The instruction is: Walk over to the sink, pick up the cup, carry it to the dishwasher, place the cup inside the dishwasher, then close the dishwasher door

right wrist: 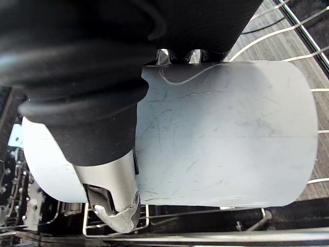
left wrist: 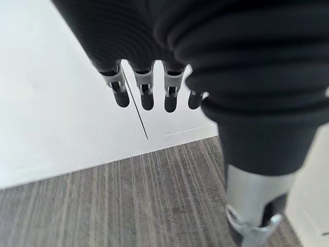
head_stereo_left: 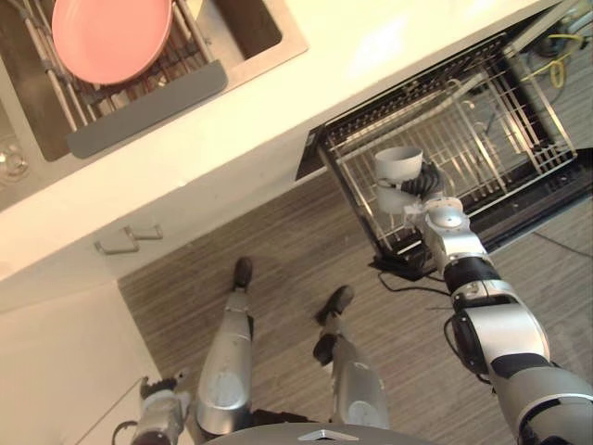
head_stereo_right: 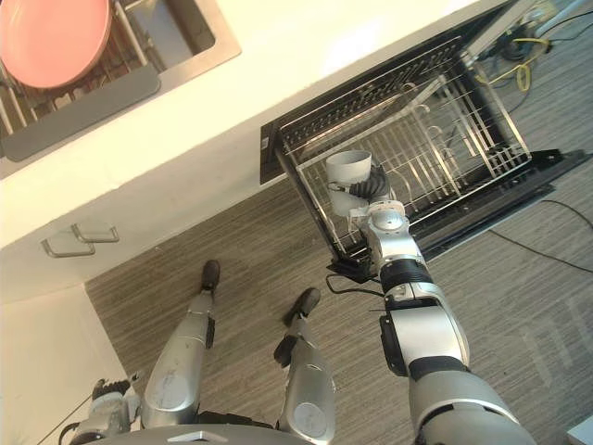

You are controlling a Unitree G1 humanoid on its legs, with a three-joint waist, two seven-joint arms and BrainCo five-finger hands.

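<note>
My right hand [head_stereo_left: 419, 190] is shut on a pale grey cup [head_stereo_left: 398, 168], held over the front left corner of the pulled-out dishwasher rack [head_stereo_left: 482, 139]. In the right wrist view the cup [right wrist: 226, 134] lies sideways against the palm, with the thumb [right wrist: 115, 203] curled round it and the rack wires [right wrist: 303, 31] showing past it. The dishwasher door [head_stereo_left: 547, 209] is folded down under the rack. My left hand [head_stereo_left: 159, 406] hangs low by my side near the white cabinet; in the left wrist view its fingers [left wrist: 146, 92] point down at a slant and hold nothing.
The sink [head_stereo_left: 246, 32] at the upper left holds a wire rack with a pink plate [head_stereo_left: 111, 35] and a grey mat [head_stereo_left: 148, 107]. A white counter [head_stereo_left: 306, 102] runs across above the cabinet handles [head_stereo_left: 130, 239]. Wood-look floor [head_stereo_left: 287, 269] lies open between the cabinets and the dishwasher.
</note>
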